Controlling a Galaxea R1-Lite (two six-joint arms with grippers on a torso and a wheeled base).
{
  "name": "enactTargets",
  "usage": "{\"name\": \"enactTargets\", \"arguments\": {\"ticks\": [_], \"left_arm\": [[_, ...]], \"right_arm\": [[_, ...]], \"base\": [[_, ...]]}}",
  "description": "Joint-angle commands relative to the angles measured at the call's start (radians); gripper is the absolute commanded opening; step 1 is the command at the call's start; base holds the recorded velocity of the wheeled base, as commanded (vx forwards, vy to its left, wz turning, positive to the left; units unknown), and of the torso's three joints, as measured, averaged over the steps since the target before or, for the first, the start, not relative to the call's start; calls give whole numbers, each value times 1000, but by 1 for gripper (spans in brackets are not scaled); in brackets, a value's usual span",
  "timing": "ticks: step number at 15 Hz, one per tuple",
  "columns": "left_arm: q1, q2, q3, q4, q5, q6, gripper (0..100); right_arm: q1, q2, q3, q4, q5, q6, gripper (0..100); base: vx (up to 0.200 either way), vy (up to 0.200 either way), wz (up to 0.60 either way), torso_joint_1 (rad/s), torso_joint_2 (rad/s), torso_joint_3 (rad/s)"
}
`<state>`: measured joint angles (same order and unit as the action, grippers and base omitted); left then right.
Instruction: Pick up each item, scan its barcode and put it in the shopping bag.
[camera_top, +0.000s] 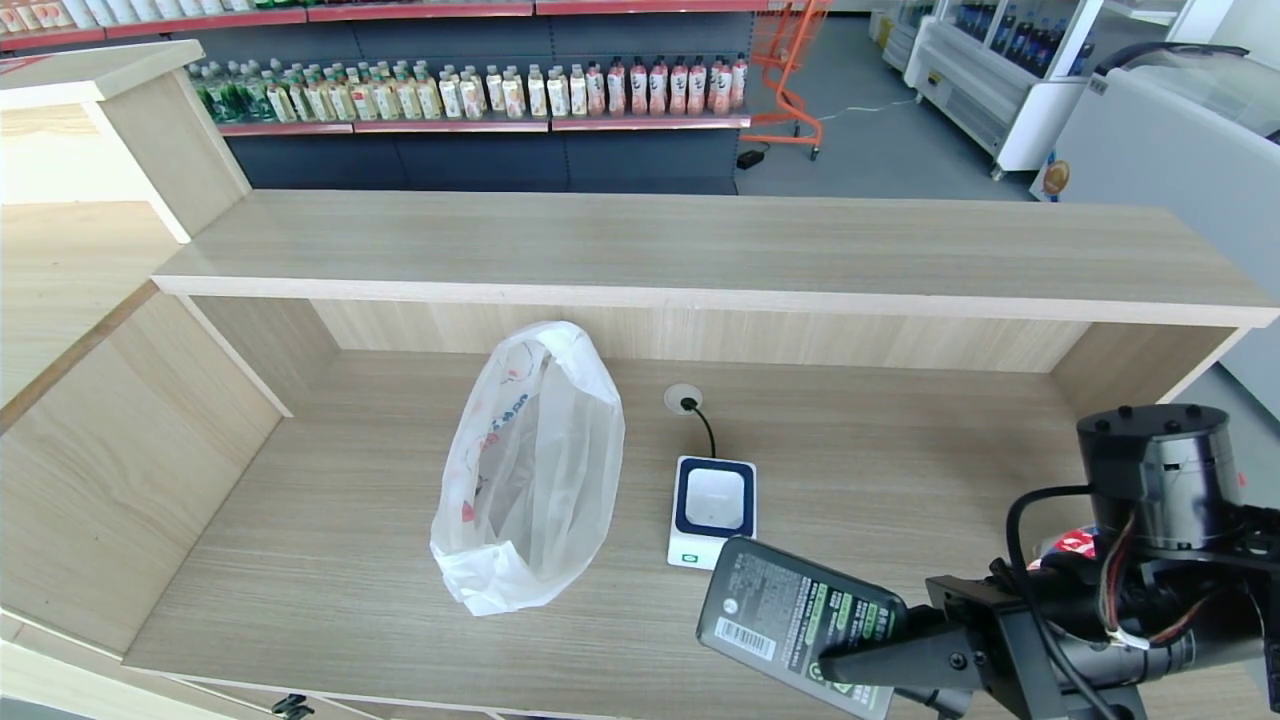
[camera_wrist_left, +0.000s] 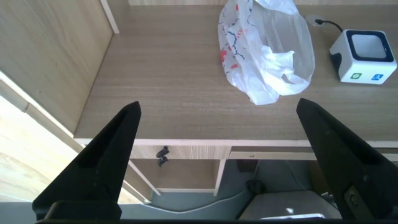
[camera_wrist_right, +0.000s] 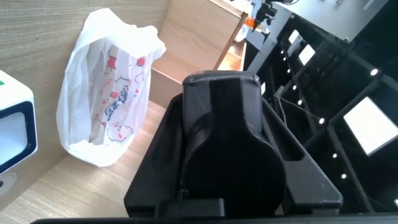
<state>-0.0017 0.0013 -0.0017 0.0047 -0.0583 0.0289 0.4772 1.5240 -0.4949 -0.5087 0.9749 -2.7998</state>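
1. Holding a dark gray pack (camera_top: 790, 615), the right gripper (camera_top: 842, 676) is clamped on its near end, over the near right part of the wood counter (camera_top: 900, 480). The pack's barcode sticker (camera_top: 745, 638) faces up.
2. The left gripper (camera_wrist_left: 219, 107) hangs over the counter's near edge, its fingers wide apart.
3. A white scanner (camera_top: 712, 508) with a dark blue top sits just past the pack.
4. A white plastic bag (camera_top: 530, 470) sits just left of the scanner.
5. A black cord (camera_top: 705, 425) runs from the scanner's back to a round hole.
6. Far behind, bottles (camera_top: 470, 90) line a shelf.
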Motion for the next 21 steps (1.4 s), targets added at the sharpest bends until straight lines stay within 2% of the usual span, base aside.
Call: {"name": "enactTargets", "arguments": {"ticks": [1, 3, 4, 6, 7, 9, 10, 12, 13, 14, 16, 17, 19, 21], "left_arm": [[0, 0, 0, 0, -2, 0, 100], [0, 0, 0, 0, 0, 0, 100], [0, 0, 0, 0, -2, 0, 100], [0, 0, 0, 0, -2, 0, 100], [0, 0, 0, 0, -2, 0, 100], [0, 0, 0, 0, 0, 0, 100], [0, 0, 0, 0, 0, 0, 100], [0, 0, 0, 0, 0, 0, 100], [0, 0, 0, 0, -2, 0, 100], [0, 0, 0, 0, 0, 0, 100], [0, 0, 0, 0, 0, 0, 100], [0, 0, 0, 0, 0, 0, 100], [0, 0, 0, 0, 0, 0, 100], [0, 0, 0, 0, -2, 0, 100]], "right_arm": [[-25, -13, 15, 1, 1, -7, 0], [-39, -31, 16, 4, -1, 11, 0], [-78, -61, 9, 4, 1, 103, 0], [-181, -125, 6, -7, -2, 388, 0], [-235, -179, 9, -10, -36, 641, 0], [-272, -318, 13, -8, -142, 924, 0], [-347, -349, 16, -7, -127, 1073, 0], [-391, -358, 22, -2, -82, 1304, 0], [-528, -381, 24, -1, -84, 1599, 0], [-575, -393, 24, 3, -97, 1847, 0], [-552, -352, 19, 4, -275, 2407, 0], [-471, -292, 9, 3, -375, 2597, 0], [-301, -182, -39, -2, -533, 2939, 0], [-195, -33, -122, -5, -659, 3127, 0]], "base": [[0, 0, 0, 0, 0, 0], [0, 0, 0, 0, 0, 0], [0, 0, 0, 0, 0, 0], [0, 0, 0, 0, 0, 0], [0, 0, 0, 0, 0, 0], [0, 0, 0, 0, 0, 0], [0, 0, 0, 0, 0, 0], [0, 0, 0, 0, 0, 0], [0, 0, 0, 0, 0, 0], [0, 0, 0, 0, 0, 0], [0, 0, 0, 0, 0, 0], [0, 0, 0, 0, 0, 0], [0, 0, 0, 0, 0, 0], [0, 0, 0, 0, 0, 0]]}}
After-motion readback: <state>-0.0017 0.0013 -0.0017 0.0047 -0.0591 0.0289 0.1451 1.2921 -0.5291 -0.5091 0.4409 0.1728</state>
